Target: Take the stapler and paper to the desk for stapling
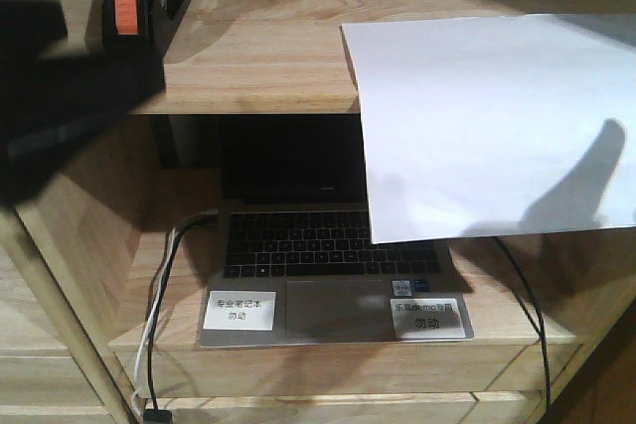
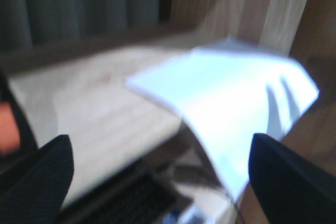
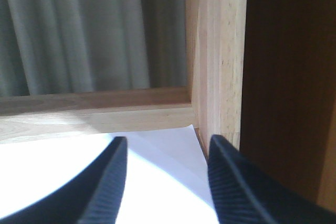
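Currently, the count is one stapler [image 1: 124, 9], one sheet of paper [image 1: 487, 126], one laptop [image 1: 328, 245] and two white labels [image 1: 239, 309].

- Stapler: lies at the left rear of the upper shelf [image 1: 268, 57], orange patch facing up. A dark, out-of-focus shape covers its near end in the front view; I cannot tell what part that is.
- Paper: lies on the right side of the same shelf, well apart from the stapler. Its near part overhangs the shelf's front edge and hangs in front of the right part of the laptop screen. A shadow falls on its lower right corner.
- Laptop: stands open on the lower shelf [image 1: 328, 364], with one label at each side of the palm rest. One black cable [image 1: 525, 295] runs down at its right.
- Left tool [image 2: 160, 140]: jaws spread wide, nothing between them. The view is blurred, with the paper ahead and right and an orange smear at the left edge.
- Right tool [image 3: 168, 142]: jaws parted, gripping nothing. It points level towards the paper's far right corner, beside a wooden upright [image 3: 218, 51]. I cannot tell whether the fingers touch the paper.
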You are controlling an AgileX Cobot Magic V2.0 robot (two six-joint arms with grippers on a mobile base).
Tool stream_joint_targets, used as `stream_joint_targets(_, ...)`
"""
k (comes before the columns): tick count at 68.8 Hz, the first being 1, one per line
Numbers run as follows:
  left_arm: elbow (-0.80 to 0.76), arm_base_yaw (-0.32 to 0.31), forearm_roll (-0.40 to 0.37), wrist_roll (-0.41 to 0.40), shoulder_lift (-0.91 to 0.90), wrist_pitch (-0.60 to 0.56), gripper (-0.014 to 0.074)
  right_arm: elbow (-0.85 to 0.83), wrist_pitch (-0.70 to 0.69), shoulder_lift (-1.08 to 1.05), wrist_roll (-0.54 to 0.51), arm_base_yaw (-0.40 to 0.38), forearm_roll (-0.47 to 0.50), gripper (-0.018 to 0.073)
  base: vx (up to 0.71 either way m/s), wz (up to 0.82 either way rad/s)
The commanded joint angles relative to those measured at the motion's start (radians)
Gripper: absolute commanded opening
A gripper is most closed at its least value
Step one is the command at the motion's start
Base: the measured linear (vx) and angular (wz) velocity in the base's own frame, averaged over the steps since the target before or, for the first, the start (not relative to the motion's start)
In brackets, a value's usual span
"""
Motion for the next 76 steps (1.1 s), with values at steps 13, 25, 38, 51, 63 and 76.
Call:
stream_joint_targets(13,-0.331,-0.005,0.215,-0.248,0.203,0.105,0.0607,-0.030,-0.073,0.012,-0.006,-0.005,-0.004,0.0284,0.00,0.00)
stream_joint_targets(25,-0.532,-0.006,0.388,-0.426,0.361,0.213,0.0606,-0.030,-0.073,0.012,0.000,-0.005,-0.004,0.0272,0.00,0.00)
stream_joint_targets(38,-0.747,-0.065,0.616,-0.542,0.504,0.452,0.0606,-0.030,-0.073,0.012,-0.006,-0.005,-0.004,0.0271,0.00,0.00)
stream_joint_targets(51,-0.946,-0.097,0.763,-0.543,0.632,0.725,0.0606,-0.030,-0.073,0.012,-0.006,-0.005,-0.004,0.0271,0.00,0.00)
stream_joint_targets(63,-1.012,-0.097,0.794,-0.602,0.687,0.771,0.0606,-0.030,-0.073,0.012,-0.006,-0.005,-0.004,0.0271,0.00,0.00)
stream_joint_targets(76,-1.012,-0.090,0.806,-0.614,0.712,0.771,0.0606,-0.030,-0.073,0.012,-0.006,-0.005,-0.004,0.0271,0.00,0.00)
